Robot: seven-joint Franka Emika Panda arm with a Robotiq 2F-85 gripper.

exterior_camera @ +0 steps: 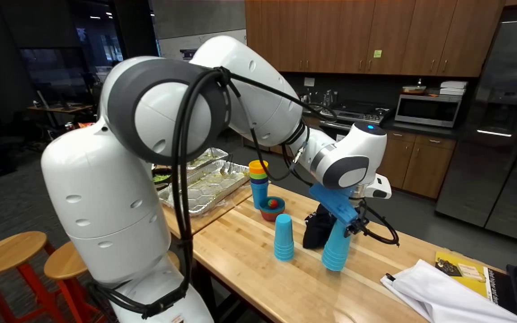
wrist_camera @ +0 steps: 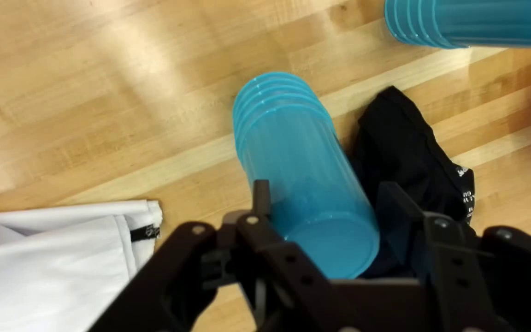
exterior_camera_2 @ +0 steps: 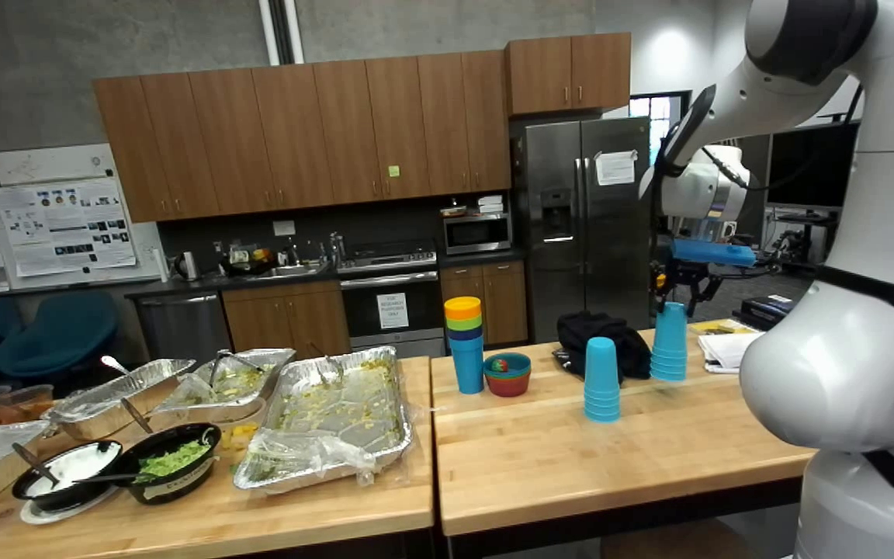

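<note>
"Blue cup stack (wrist_camera: 288,152), wrist view: which way does it lie from the gripper (wrist_camera: 327,196)?"

"Directly between the fingers (wrist_camera: 261,203), which clasp it near its narrow, upturned base; the nested rims form the far, lower end."

"Its long axis?"

"Roughly upright, running from the grip down toward the wooden tabletop (exterior_camera: 249,269). Whether the rims touch it cannot be made out. This alignment is, in judgement, what the next move turns on."

"And to the sides?"

"Black cloth (wrist_camera: 408,147) lies just beside it; a second blue cup stack (exterior_camera: 284,237), likewise inverted, stands apart, as both exterior views show."
</note>
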